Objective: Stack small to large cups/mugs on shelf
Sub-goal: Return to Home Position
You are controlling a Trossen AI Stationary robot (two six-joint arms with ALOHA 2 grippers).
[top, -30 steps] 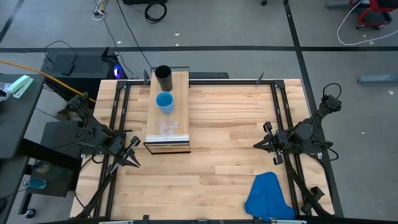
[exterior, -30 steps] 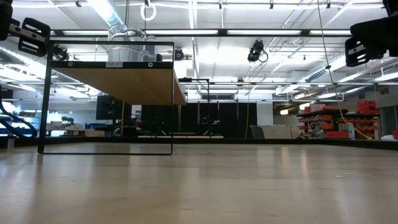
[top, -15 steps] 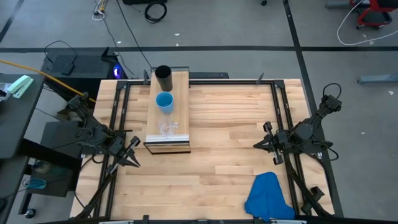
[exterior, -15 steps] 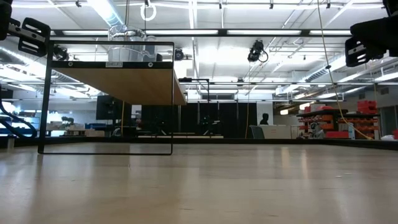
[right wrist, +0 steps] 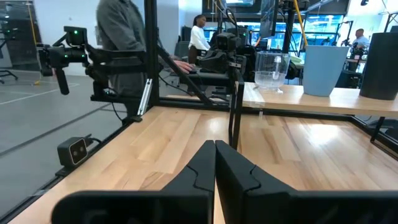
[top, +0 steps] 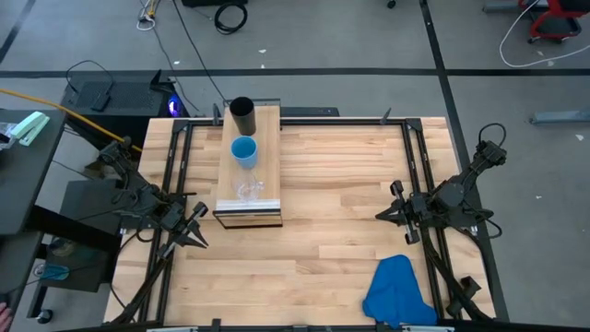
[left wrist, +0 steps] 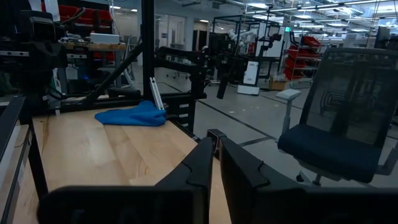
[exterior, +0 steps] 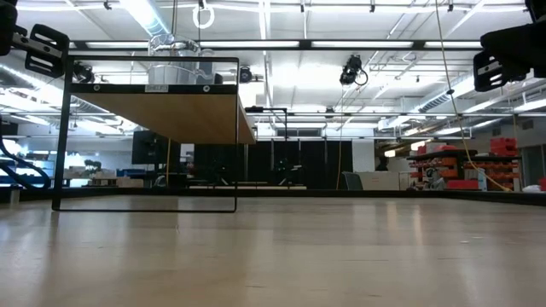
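From above, black cup (top: 241, 115), blue cup (top: 244, 150) and clear cup (top: 247, 191) line the shelf (top: 267, 129), far end to near end, by the table's (top: 341, 184) far-left corner. My left gripper (top: 197, 238) hangs nearer it, at the left edge, and my right gripper (top: 383, 216) by the right edge. Low view: the clear cup tops the shelf's near end. Left wrist: fingers (left wrist: 202, 168) pressed together, empty. Right wrist: likewise.

1. High view: straight down from well above, taking in the whole table (top: 341, 212).
2. Low view: sits at tabletop level and looks across, with the shelf (exterior: 162, 115) near.
3. Left wrist view: faces across the table to the blue cloth (left wrist: 132, 116), which the high view also shows.
4. Right wrist view: faces the shelf, shared with the high and low views.
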